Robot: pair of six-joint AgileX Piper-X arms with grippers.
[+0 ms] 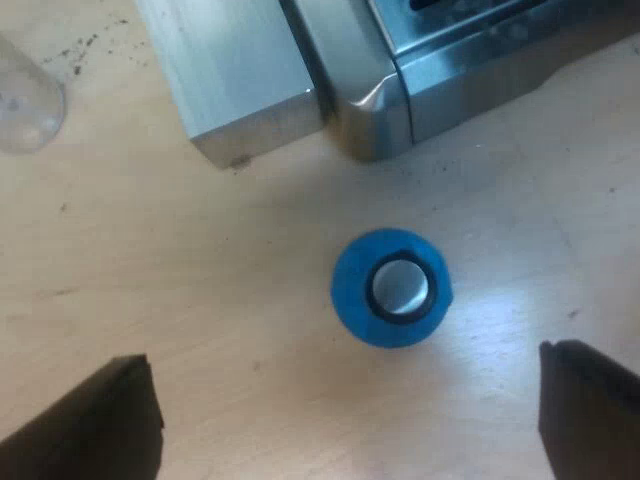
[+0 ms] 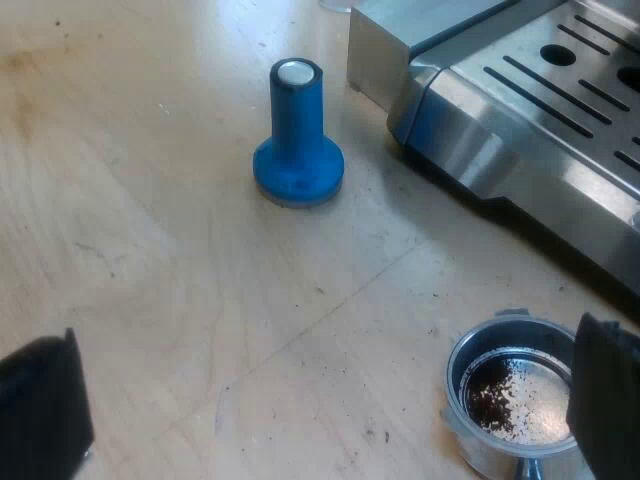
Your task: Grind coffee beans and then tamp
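A blue tamper [image 1: 392, 288] with a silver cap stands upright on the wooden table, close to the espresso machine's corner [image 1: 372, 105]. My left gripper [image 1: 350, 425] hangs above it, open, with the tamper just ahead of the gap between the fingers. In the right wrist view the same tamper [image 2: 298, 140] stands beside the machine's base [image 2: 500, 150]. The metal holder's basket [image 2: 515, 400] rests on the table with a little ground coffee inside, touching or nearly touching one finger [image 2: 608, 400]. My right gripper [image 2: 325, 410] is open, with nothing between its fingers.
A measuring glass [image 1: 22, 100] stands on the table near the machine's side panel [image 1: 235, 75]. The slotted drip tray [image 2: 590, 80] juts out at the machine's front. Stray coffee grounds [image 2: 375, 432] speckle the wood [image 2: 150, 250] near the holder.
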